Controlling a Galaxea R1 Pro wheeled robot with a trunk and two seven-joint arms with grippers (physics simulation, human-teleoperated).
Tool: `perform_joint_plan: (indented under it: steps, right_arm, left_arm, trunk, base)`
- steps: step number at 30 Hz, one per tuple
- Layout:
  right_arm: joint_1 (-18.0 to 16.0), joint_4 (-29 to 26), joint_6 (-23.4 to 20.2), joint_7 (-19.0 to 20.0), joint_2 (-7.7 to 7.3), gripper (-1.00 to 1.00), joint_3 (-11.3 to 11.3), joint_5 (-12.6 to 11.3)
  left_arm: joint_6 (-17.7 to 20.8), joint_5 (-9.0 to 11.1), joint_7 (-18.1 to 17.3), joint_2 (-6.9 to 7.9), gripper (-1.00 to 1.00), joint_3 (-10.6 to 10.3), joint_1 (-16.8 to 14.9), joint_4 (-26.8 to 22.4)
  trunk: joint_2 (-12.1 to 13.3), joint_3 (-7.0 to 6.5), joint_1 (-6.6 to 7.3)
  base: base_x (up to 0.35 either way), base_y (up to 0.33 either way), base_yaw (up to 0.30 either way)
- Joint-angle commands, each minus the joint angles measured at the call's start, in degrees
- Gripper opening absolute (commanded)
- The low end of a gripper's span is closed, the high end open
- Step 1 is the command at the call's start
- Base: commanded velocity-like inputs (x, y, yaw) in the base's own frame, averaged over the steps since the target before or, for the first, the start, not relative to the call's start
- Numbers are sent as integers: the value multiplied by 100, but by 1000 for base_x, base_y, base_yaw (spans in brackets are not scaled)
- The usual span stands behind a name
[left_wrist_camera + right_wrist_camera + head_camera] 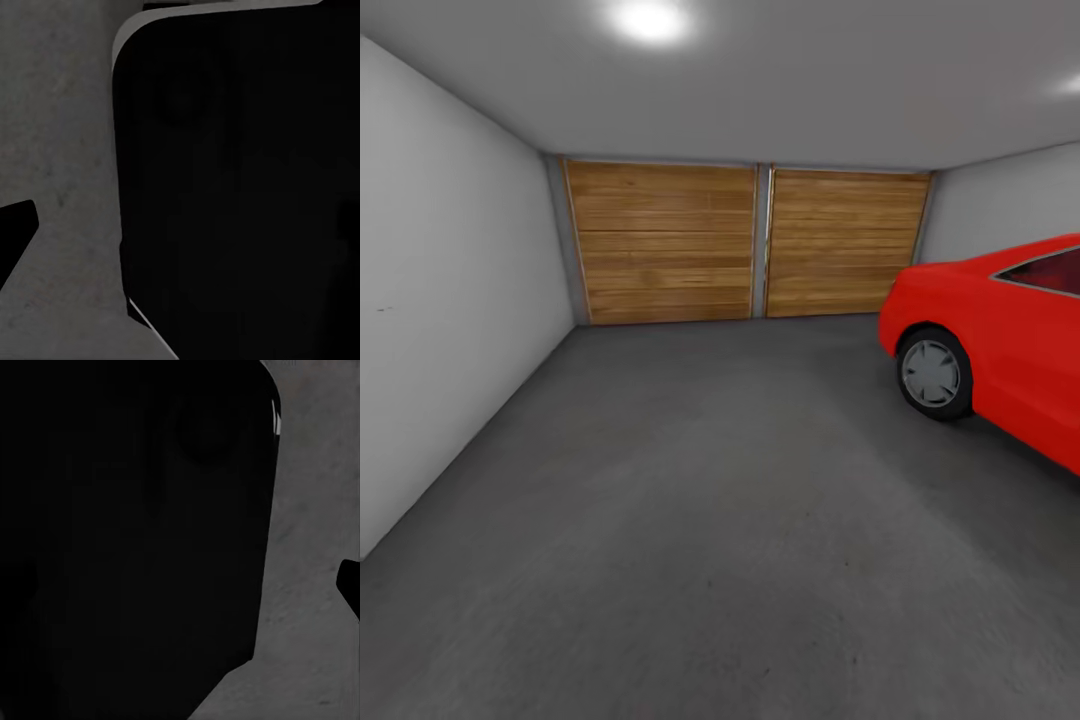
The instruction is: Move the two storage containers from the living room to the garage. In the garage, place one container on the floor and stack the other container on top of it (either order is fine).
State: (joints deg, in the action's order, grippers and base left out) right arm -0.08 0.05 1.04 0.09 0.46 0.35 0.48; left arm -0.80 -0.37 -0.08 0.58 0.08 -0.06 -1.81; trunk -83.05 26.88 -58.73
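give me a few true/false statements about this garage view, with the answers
1. A red car stands at the right side of the head view. True.
2. Two wooden plank doors close off the far wall. True.
3. The floor is light glossy wood planks. False: it is dark grey, mottled concrete.
4. The car's wheel has a grey hubcap. True.
5. The side wall at the left is brick. False: it is plain white.
6. An orange-red bin sits on the floor before the doors. False: that stretch of floor is bare concrete.
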Motion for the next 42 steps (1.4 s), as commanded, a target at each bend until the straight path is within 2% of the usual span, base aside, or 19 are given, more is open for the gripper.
perform_joint_plan:
  steps: [1, 42]
  right_arm:
    - [-1, 2, 15, 1, -1, 100, 4, 0]
    - [-1, 4, 32, 0, 6, 100, 0, -4]
  left_arm:
    - [-24, -5, -1, -2, 100, -2, -2, -3]
    - [-43, -7, -1, 2, 100, -17, -2, -4]
  trunk:
    - [-2, 5, 0]
    - [-2, 5, 0]
  base:
    - [0, 0, 215]
    - [0, 0, 275]
